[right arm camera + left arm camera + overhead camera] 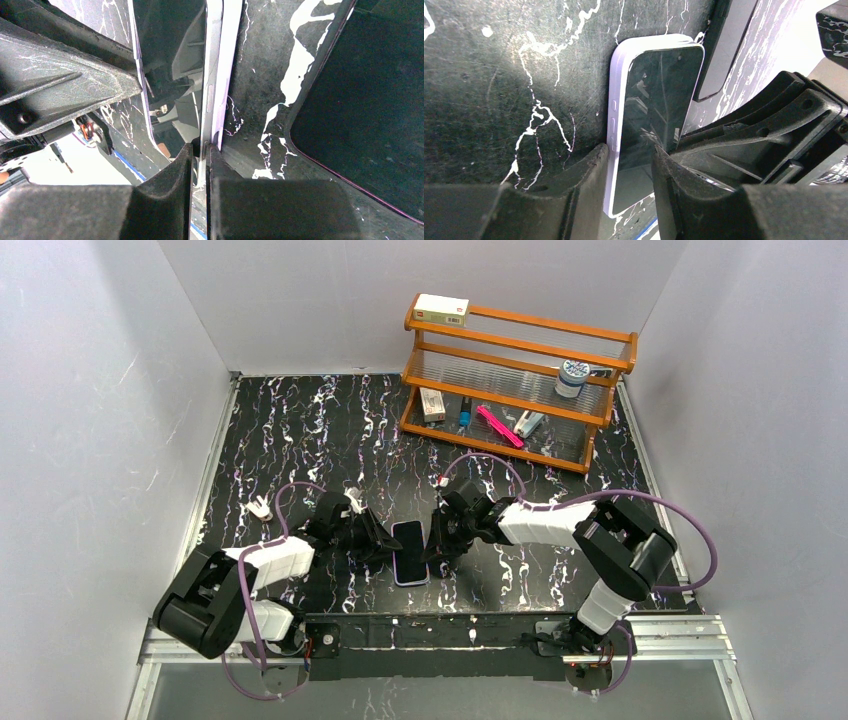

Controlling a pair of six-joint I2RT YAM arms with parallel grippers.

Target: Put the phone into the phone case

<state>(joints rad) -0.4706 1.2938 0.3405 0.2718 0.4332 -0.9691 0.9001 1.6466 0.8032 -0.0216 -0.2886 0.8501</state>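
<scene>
The phone [409,548], black glass up, sits inside the pale lavender phone case [398,576] on the table between both arms. In the left wrist view the phone case [616,110] shows its button side and wraps the phone [659,90]. My left gripper [629,167] is part open over its edge, one finger against the case's outer wall and the other on the glass. My right gripper [201,150] is pinched on the phone's thin silver side [211,75], right beside the case's rim [226,65]. From above, the left gripper [378,540] and right gripper [437,540] flank the phone.
A second dark phone [370,100] lies flat just right of the right fingers, also seen as a dark slab [724,50] behind the cased one. A wooden rack [520,340] with small items stands at the back right. A small white object [260,508] lies at the left.
</scene>
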